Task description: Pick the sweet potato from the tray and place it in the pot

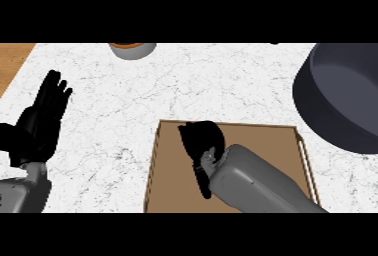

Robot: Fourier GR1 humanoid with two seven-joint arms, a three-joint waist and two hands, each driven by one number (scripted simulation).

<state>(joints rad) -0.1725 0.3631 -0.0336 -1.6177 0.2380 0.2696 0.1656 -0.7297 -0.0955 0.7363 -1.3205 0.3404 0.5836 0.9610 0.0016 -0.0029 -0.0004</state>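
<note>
A brown tray [266, 135] lies on the counter at the lower middle. My right hand [201, 141] sits over its far left part, fingers curled downward. The sweet potato does not show anywhere on the tray; the curled hand covers it. The grey forearm crosses the tray from the lower right. The dark grey pot [336, 95] stands at the right edge, beyond the tray's far right corner. At the left edge my left hand [40, 122] rests open, fingers up, well clear of the tray.
The marbled white counter [192, 80] stretches between tray and far edge. A small grey cup with orange contents [133, 49] stands at the far edge, left of centre. A strip of wood [11, 60] shows at the far left.
</note>
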